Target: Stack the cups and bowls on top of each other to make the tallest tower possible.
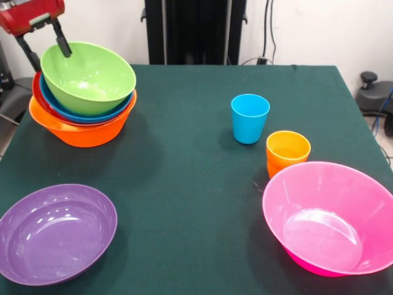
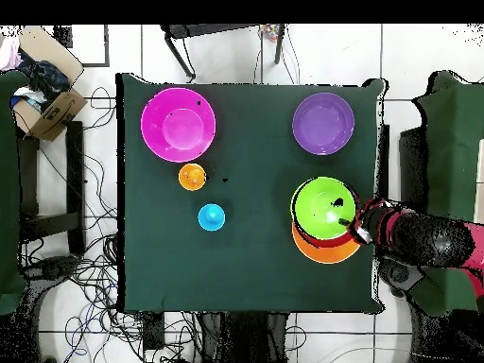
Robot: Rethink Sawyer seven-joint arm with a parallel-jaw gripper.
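Pincer [image 1: 46,50] spread astride rim of green bowl [image 1: 89,77] topping the tower [image 1: 83,117] near a surface [image 1: 184,184] corner; blue cup [image 1: 250,118] and orange cups [image 1: 287,151] mid-surface; pink bowl [image 1: 331,218], purple bowl [image 1: 55,232] along opposite edge.

Green table [image 1: 184,203] bears tower [image 1: 83,123], bowls [image 1: 55,233], cups [image 1: 250,118].

Red pincer [image 1: 45,50] housing, two thin black fingers [image 1: 62,43]; red-black arm [image 2: 425,238].

The end effector [image 1: 48,50] hangs from the red wrist, its two black fingers spread apart.
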